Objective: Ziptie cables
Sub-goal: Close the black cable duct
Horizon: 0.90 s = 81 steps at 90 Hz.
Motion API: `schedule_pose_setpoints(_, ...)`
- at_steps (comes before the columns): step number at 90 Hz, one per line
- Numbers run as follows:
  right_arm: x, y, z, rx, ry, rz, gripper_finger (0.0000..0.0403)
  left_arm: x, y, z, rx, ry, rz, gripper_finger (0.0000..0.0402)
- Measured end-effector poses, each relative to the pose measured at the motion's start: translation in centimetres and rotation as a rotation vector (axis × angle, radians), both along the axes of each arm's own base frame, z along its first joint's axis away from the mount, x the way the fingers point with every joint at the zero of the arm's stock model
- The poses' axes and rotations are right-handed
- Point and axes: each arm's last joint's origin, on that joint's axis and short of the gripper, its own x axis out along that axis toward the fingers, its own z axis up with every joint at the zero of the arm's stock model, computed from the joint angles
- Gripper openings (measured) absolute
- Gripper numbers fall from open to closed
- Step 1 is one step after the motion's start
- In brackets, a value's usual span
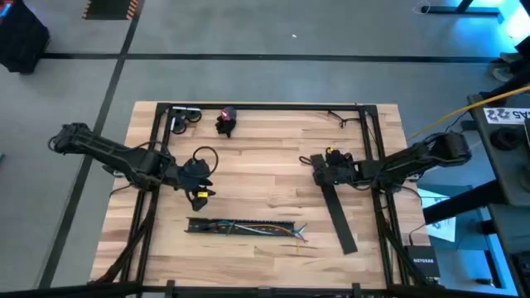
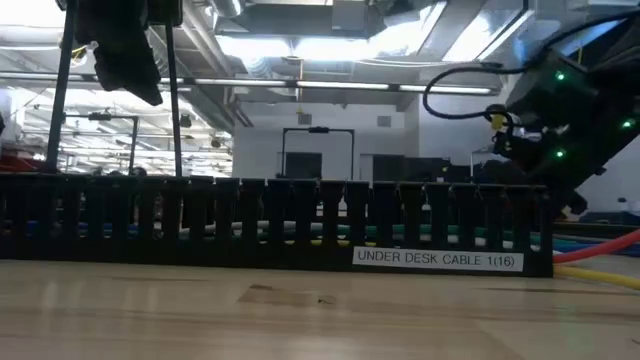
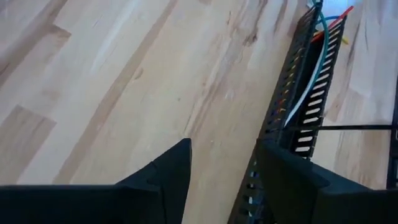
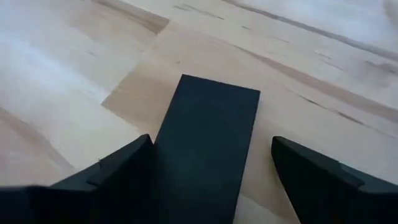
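On the wooden desk (image 1: 265, 157), the left end effector (image 1: 199, 184) hovers left of centre in the high view with its fingers (image 3: 168, 177) partly open and gripping nothing, just above the left end of the slotted black cable tray (image 1: 240, 226). The cables (image 1: 286, 230) — white, blue, reddish and yellow strands — lie along that tray at lower centre, fanning out past its right end. Right of centre, the right end effector (image 1: 325, 175) stands wide open over one end of the long flat black bar (image 1: 341, 217) — the bar sits between its fingers (image 4: 118, 171), whether touching I cannot tell.
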Motion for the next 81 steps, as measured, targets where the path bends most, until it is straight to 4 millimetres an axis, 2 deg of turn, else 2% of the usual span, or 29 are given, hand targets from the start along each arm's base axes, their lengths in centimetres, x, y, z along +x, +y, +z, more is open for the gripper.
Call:
schedule_pose_setpoints(21, 1.2, 0.1, 1.2, -0.027, 0.007, 0.057, 0.0325, 0.0, 0.0, 0.0, -0.016, -0.001, 0.019, 0.0172)
schedule_pose_setpoints(47, 1.6, 0.1, 0.5, -0.020, 0.019, 0.065, 0.0325, 0.0, 0.0, 0.0, -0.014, -0.001, 0.016, 0.0172)
schedule_pose_setpoints(63, 1.8, 0.2, 0.4, -0.034, 0.050, 0.126, 0.0325, 0.0, 0.0, 0.0, -0.014, -0.001, 0.016, 0.0172)
schedule_pose_setpoints(81, 2.6, 0.3, 1.5, -0.029, 0.101, 0.180, 0.0325, 0.0, 0.0, 0.0, -0.014, -0.001, 0.016, 0.0172)
